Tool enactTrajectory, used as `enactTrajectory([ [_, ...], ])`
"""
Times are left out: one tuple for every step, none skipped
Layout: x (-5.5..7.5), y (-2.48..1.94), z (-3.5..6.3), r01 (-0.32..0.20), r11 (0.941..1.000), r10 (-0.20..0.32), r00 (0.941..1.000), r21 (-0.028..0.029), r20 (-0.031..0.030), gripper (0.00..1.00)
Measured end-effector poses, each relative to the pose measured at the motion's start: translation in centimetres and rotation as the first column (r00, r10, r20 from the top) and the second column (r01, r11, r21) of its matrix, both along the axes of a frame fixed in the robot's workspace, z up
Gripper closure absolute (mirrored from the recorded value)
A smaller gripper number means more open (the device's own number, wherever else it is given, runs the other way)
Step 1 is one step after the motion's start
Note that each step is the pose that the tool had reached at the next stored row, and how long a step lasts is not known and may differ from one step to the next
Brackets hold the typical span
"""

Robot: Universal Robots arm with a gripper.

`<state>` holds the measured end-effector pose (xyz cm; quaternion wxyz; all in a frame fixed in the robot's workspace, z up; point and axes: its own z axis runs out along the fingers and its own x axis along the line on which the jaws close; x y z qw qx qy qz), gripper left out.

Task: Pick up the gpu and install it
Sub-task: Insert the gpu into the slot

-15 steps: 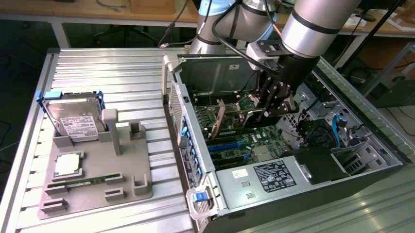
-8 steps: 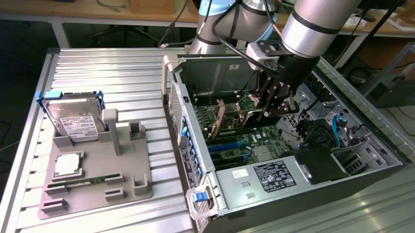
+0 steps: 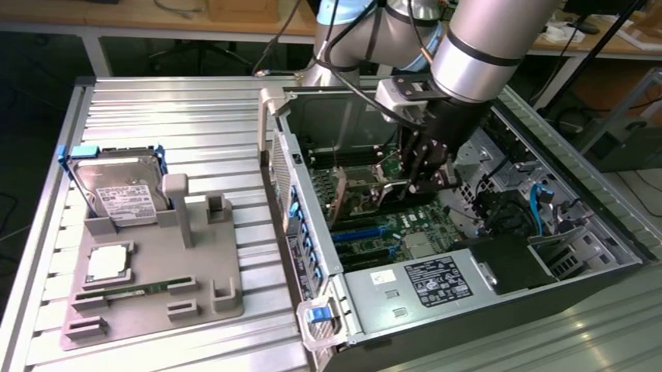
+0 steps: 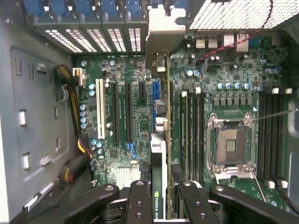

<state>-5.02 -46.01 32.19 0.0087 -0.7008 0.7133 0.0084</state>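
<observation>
My gripper (image 3: 424, 184) is down inside the open computer case (image 3: 310, 256), over the motherboard. It is shut on the gpu (image 4: 159, 154), a thin dark card seen edge-on in the wrist view, with a green-lettered label between the black fingers (image 4: 140, 203). The card's pale metal bracket (image 4: 161, 42) points toward the case's rear slot openings. The card hangs just above the board, in line with the blue expansion slot (image 4: 155, 93); whether it touches the slot I cannot tell. In the exterior view the gpu (image 3: 357, 192) sticks out from the gripper toward the case's rear wall.
A bare CPU socket (image 4: 230, 142) and memory slots (image 4: 271, 135) lie beside the card. Outside the case, at the exterior view's left, a grey fixture (image 3: 207, 263) carries a hard drive (image 3: 122, 194), a processor chip (image 3: 108, 263) and a green memory stick (image 3: 139, 289).
</observation>
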Motion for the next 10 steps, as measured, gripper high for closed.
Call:
enactTrajectory([
  [-0.3, 0.03, -0.30, 0.000, 1.0000, 0.000, 1.0000, -0.0001, 0.0001, 0.73],
  [-0.4, 0.04, -0.46, 0.000, 1.0000, 0.000, 1.0000, -0.0002, 0.0001, 0.73],
  [-0.5, 0.06, -0.64, 0.000, 1.0000, 0.000, 1.0000, -0.0002, -0.0001, 0.73],
  [-0.6, 0.08, -0.79, 0.000, 1.0000, 0.000, 1.0000, -0.0002, -0.0005, 0.73],
  [-0.7, 0.11, -1.03, 0.000, 1.0000, 0.000, 1.0000, -0.0002, -0.0035, 0.73],
  [-0.7, 0.12, -1.12, 0.000, 1.0000, 0.000, 1.0000, -0.0003, -0.0072, 0.73],
  [-0.7, 0.12, -1.20, 0.000, 1.0000, 0.000, 0.9999, -0.0003, -0.0125, 0.73],
  [-0.8, 0.12, -1.32, 0.000, 1.0000, 0.000, 0.9998, -0.0003, -0.0200, 0.73],
  [-0.8, 0.12, -1.38, 0.000, 1.0000, 0.000, 0.9998, -0.0004, -0.0202, 0.73],
  [-0.9, 0.12, -1.42, 0.000, 1.0000, 0.000, 0.9998, -0.0004, -0.0202, 0.73],
])
